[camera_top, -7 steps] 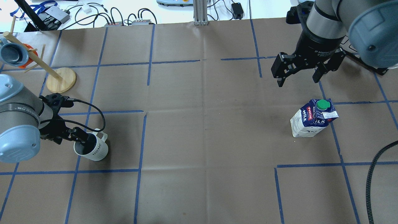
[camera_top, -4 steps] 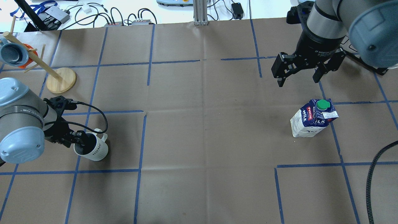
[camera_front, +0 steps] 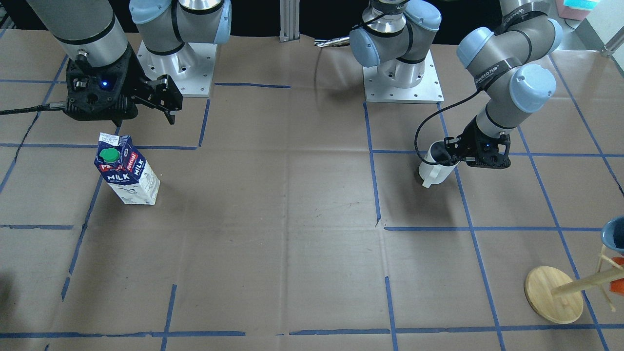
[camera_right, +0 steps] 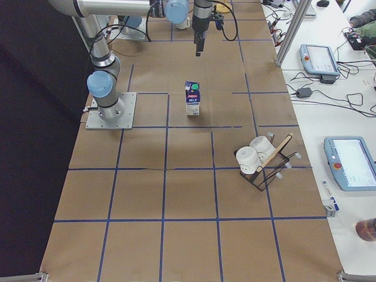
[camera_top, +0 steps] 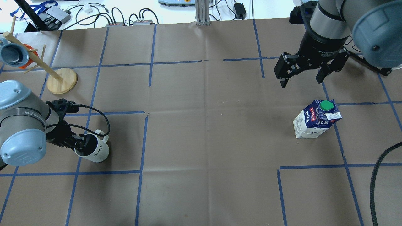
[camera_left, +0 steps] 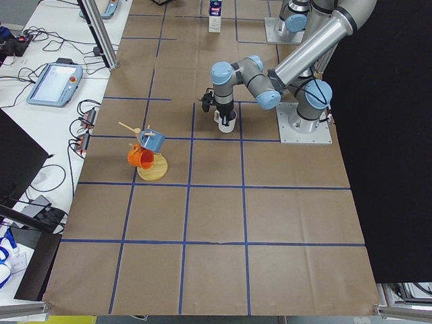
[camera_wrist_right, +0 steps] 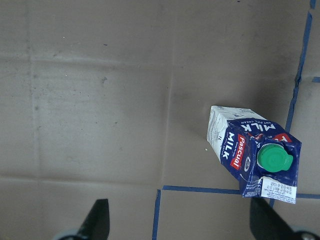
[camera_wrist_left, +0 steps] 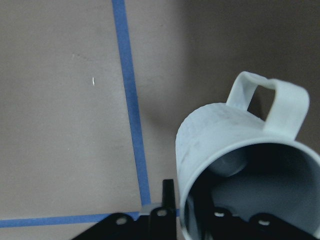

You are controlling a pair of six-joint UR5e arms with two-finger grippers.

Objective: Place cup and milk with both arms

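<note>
The grey left arm [camera_top: 28, 121] has shifted slightly over the last second, while the white ceramic cup [camera_top: 95, 153] with a side handle has stayed put. It stands upright on the brown paper-covered table [camera_top: 201, 141], at the robot's left. The black left gripper [camera_top: 82, 142] is pinched narrowly on the cup's rim, one finger inside and one outside. The small blue-topped, green-capped milk carton [camera_top: 314, 121] stands upright on the right side, unheld. The black right gripper [camera_top: 302, 82] hangs spread wide and empty, beyond the carton and apart from it.
</note>
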